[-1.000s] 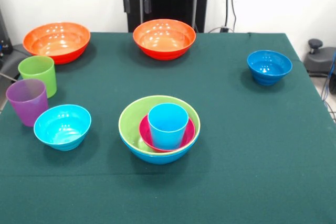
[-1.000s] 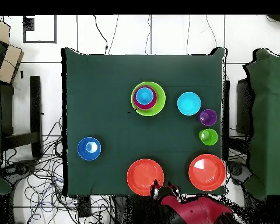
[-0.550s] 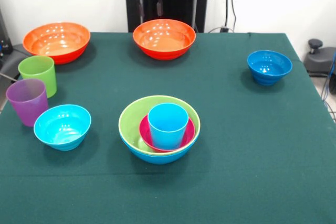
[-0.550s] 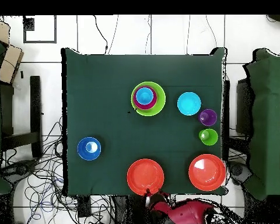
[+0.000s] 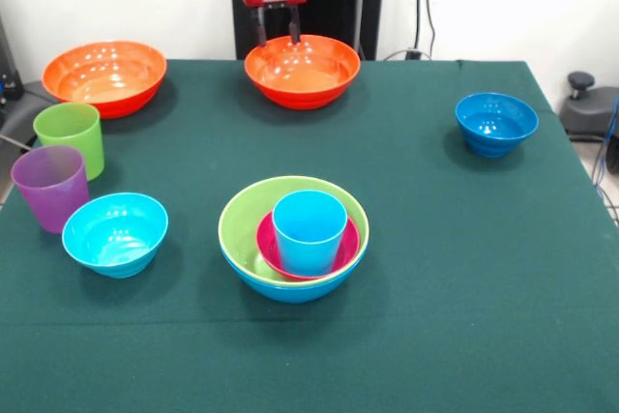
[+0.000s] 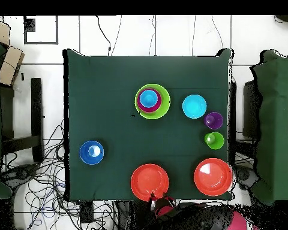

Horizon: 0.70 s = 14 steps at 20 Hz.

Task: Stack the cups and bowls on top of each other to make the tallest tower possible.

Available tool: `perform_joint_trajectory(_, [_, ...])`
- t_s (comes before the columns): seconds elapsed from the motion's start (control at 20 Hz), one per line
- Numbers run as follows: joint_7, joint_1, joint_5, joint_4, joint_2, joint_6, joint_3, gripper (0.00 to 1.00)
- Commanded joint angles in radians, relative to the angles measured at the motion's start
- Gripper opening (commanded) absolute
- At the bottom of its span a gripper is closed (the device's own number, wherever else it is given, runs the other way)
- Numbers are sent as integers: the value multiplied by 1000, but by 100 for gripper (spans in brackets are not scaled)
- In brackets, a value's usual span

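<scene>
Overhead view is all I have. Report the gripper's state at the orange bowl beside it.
Observer: The gripper is open, fingers apart and holding nothing, low at the far rim of the orange bowl.
Operator: Give me the tower's base.
Observer: A large blue bowl sits under the lime green bowl.
Operator: Describe the cup.
Observer: The light blue cup stands upright, rising well clear of the magenta bowl.

Dark green cloth-covered bench (image 5: 464,268); tangled black cables (image 6: 41,191) on white tiled floor (image 6: 170,36); dark green tables (image 6: 277,120) either side; cardboard box (image 6: 8,60) in corner.
</scene>
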Motion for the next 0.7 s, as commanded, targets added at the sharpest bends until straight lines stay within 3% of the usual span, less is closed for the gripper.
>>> perform_joint_trajectory(0.05, [87,-33,36,-124,-10,43,83,100])
perform_joint_trajectory(0.5, [39,-166,36,-81,-108,203,232,100])
perform_joint_trajectory(0.7, [23,-194,50,-59,-143,239,265,100])
